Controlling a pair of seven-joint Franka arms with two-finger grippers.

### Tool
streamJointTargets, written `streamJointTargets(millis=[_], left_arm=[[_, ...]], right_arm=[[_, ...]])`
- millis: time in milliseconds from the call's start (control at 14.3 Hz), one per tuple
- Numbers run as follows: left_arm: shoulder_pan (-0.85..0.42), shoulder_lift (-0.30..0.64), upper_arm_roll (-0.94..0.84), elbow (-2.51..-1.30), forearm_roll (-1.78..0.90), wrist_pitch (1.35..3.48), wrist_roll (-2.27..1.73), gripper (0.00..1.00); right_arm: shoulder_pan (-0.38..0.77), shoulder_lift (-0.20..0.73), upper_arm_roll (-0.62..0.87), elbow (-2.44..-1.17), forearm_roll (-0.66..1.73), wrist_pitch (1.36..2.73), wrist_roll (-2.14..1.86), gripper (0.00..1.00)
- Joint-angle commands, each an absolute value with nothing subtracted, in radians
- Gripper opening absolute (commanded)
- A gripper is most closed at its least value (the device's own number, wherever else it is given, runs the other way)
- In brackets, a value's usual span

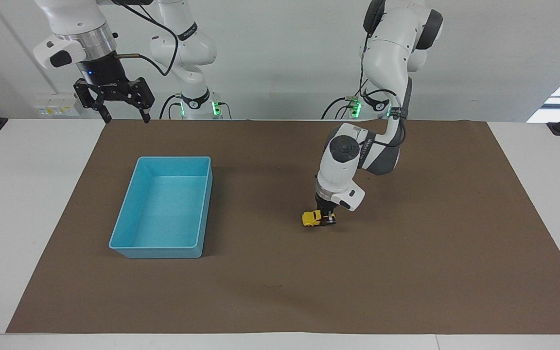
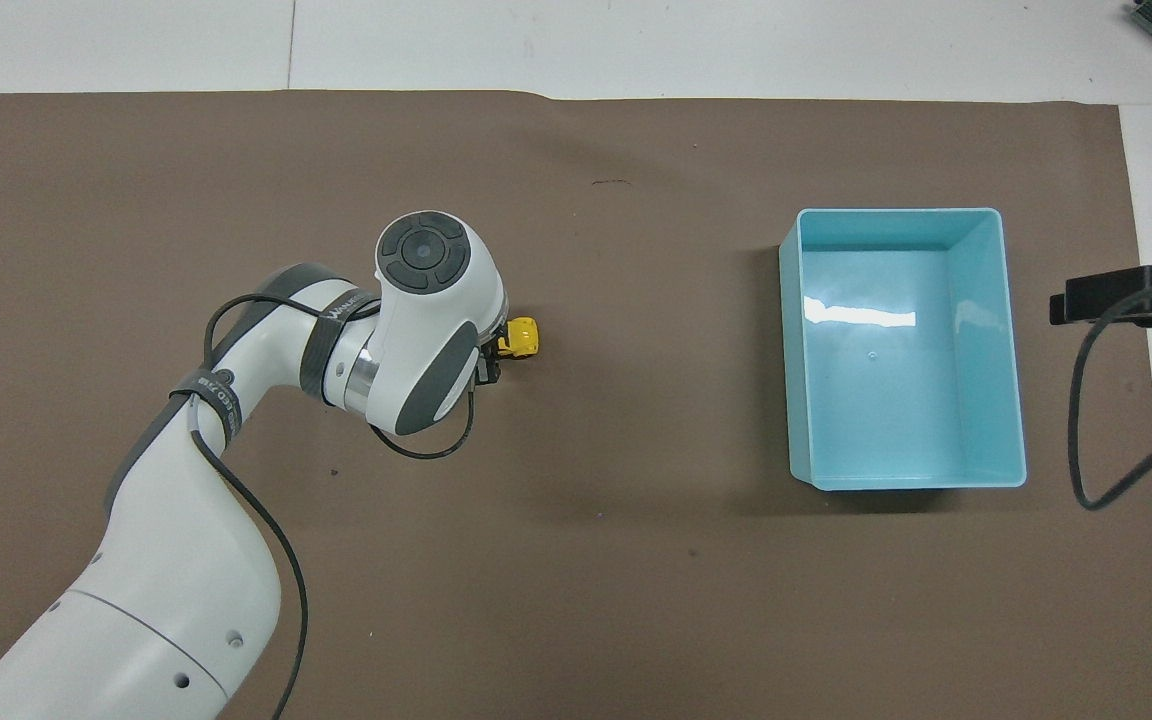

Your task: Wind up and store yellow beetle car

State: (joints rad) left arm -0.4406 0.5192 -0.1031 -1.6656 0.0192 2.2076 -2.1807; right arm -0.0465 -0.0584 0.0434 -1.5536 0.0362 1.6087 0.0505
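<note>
Brown matting (image 1: 406, 272) covers one white table (image 1: 27, 194). Counted across the facing view: one right gripper (image 1: 113, 104), waiting with fingers spread wide above the mat's edge; one light-blue tray (image 1: 129, 245); one yellow beetle car (image 1: 311, 218) on the mat mid-table, well apart from the tray; one left gripper (image 1: 328, 219), pinched onto the car. Lettering on the left arm is too small to read.

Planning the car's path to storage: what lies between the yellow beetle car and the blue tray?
Nothing: only bare brown mat separates the yellow beetle car from the blue tray, seen in both views.
</note>
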Motion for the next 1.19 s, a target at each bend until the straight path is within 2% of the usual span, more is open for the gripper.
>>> streamJointTargets(millis=[0, 1122], left_arm=[[-0.440, 0.514, -0.091, -1.701, 0.041, 2.221, -2.192, 0.00], [-0.278, 0.506, -0.089, -1.761, 0.078, 2.229, -2.047, 0.00]], right_arm=[[-0.055, -0.067, 0.051, -1.557, 0.032, 1.601, 0.067, 1.00], [-0.055, -0.067, 0.051, -1.557, 0.032, 1.594, 0.066, 1.00]])
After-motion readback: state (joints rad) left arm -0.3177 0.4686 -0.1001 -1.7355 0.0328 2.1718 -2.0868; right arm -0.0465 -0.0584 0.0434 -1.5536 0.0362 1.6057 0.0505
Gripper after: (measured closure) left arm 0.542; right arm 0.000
